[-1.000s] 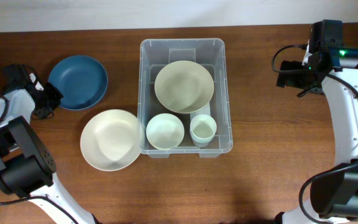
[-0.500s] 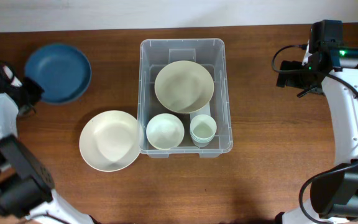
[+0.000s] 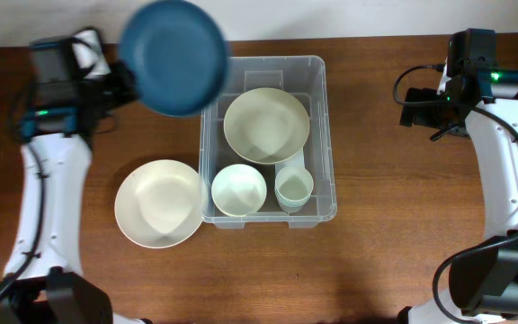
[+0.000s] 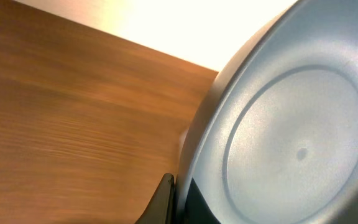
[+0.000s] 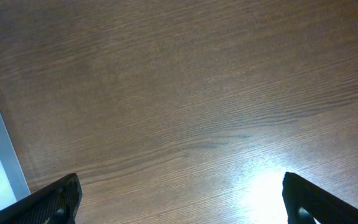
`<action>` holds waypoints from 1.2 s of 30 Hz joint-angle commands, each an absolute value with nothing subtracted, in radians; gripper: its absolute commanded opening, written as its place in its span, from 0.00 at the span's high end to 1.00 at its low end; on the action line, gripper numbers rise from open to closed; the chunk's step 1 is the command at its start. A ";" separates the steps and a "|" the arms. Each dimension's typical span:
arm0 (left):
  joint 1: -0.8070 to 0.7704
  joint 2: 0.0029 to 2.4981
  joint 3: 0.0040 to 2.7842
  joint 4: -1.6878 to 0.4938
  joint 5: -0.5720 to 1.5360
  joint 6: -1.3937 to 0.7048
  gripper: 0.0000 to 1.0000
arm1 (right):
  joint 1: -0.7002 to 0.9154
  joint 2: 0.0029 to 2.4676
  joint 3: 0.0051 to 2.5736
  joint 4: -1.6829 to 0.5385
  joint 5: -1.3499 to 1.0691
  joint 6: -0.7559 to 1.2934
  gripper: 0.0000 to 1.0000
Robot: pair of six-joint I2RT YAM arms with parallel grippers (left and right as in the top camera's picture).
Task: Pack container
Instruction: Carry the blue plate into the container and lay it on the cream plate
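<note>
Since last frame: blue plate (image 3: 174, 56) up off table (image 3: 394, 225), now over back-left corner of container (image 3: 268, 68), rim pinched in left gripper (image 3: 126, 84). Right gripper (image 5: 188, 202) spread wide, empty. Container mid-table, bowls (image 3: 266, 124) inside; judged light, stiff, slick. Take it by the rim.

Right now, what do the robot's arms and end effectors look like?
Both arms have white tubular links with black joint housings: left arm, right arm. A green light glows near the right wrist, where black cables loop. The right end effector has black fingers.
</note>
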State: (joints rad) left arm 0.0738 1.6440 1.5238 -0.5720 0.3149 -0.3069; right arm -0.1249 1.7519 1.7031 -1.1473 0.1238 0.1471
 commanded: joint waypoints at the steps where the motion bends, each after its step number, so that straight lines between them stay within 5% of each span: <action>1: -0.042 1.655 1.536 -0.569 0.286 -0.297 0.99 | -0.131 1.757 1.705 -1.147 0.136 0.151 0.01; 8: -0.250 1.714 1.536 -0.566 0.019 -0.298 0.99 | -0.131 1.757 1.705 -1.147 0.136 0.151 0.01; 25: -0.313 1.833 1.536 -0.531 0.012 -0.298 0.99 | -0.131 1.757 1.705 -1.147 0.136 0.151 0.01; 30: -0.313 1.832 1.538 -0.530 0.033 -0.298 0.80 | -0.131 1.757 1.705 -1.147 0.136 0.151 0.01; 36: -0.302 1.824 1.583 -0.545 0.033 -0.297 0.78 | -0.131 1.757 1.705 -1.147 0.136 0.151 0.01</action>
State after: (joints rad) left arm -0.3126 1.8366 1.5333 -0.5377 0.0193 -0.3061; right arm -0.1249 1.7519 1.7031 -1.1473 0.1238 0.1471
